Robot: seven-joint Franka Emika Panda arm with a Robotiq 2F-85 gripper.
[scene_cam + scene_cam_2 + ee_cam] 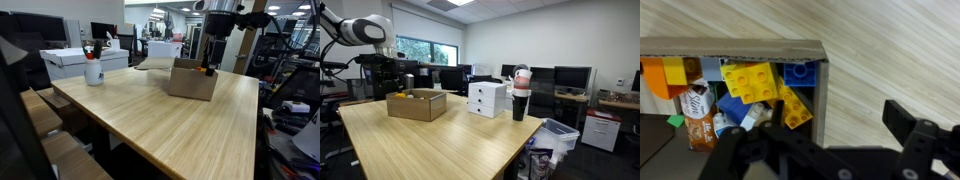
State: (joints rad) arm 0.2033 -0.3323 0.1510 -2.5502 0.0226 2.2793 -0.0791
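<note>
An open cardboard box [191, 82] stands on the wooden table; it shows in both exterior views [417, 104]. In the wrist view the box [760, 46] holds yellow bricks [752, 80], a blue brick [798, 72], an orange brick [655, 78] and a snack packet [700, 118]. My gripper [815, 112] is open and empty. It hovers over the box's right wall: one finger is above the box's contents, the other over bare table. In an exterior view the gripper [208, 62] hangs just above the box.
A white jar [93, 70] stands on the table's far side. A white drawer unit [486, 98] and a dark cup [520, 100] with a pink and white object stand on the table. Office desks, chairs and monitors surround it. A bin [555, 140] sits on the floor.
</note>
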